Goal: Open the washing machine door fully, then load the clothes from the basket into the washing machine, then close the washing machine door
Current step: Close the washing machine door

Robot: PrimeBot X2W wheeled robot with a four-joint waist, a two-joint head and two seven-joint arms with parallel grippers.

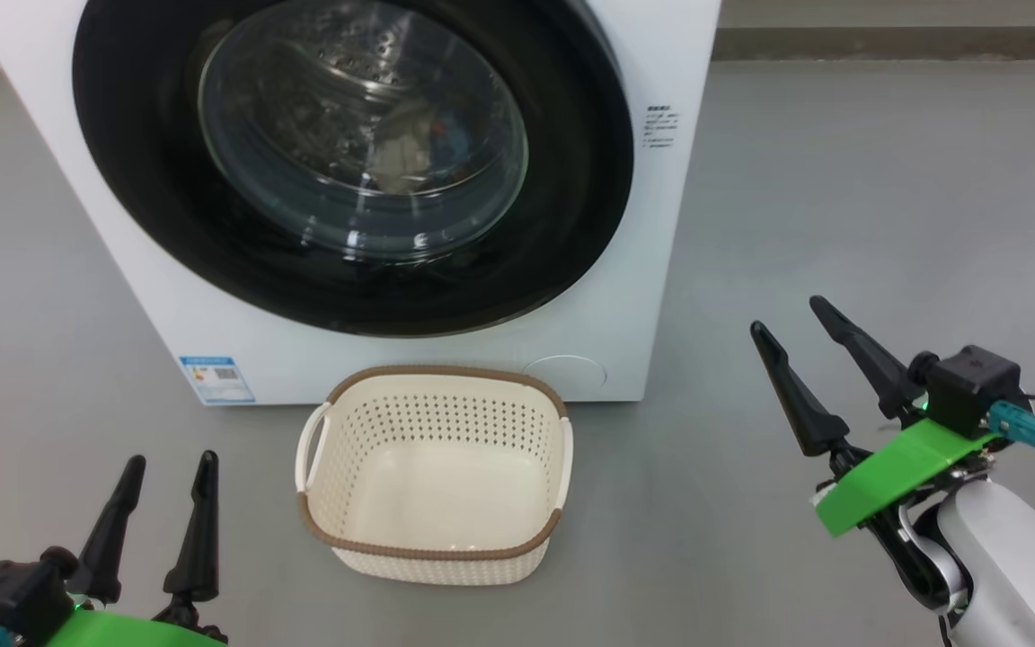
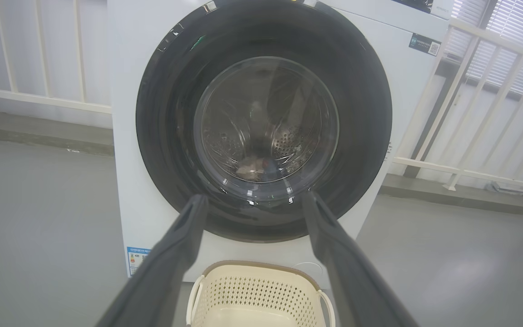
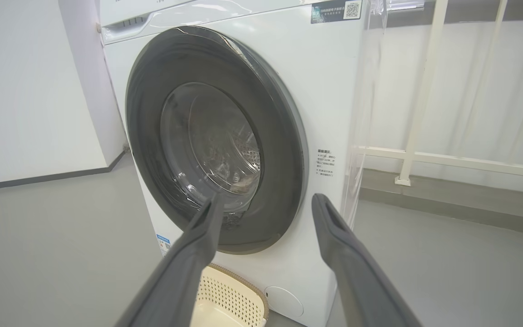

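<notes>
The white washing machine stands ahead with its black-rimmed washing machine door lying shut against the front. Through the glass bowl, a bit of cream and blue clothes lies low in the steel drum, also seen as clothes. The cream basket sits on the floor right before the machine, its bare inside showing. My left gripper is open at the lower left, beside the basket. At the right my right gripper is open, apart from the machine. Both hold nothing.
Grey floor spreads around the machine. A white railing runs behind it to the right and a white wall stands on the other side. A blue label sticker marks the machine's lower corner.
</notes>
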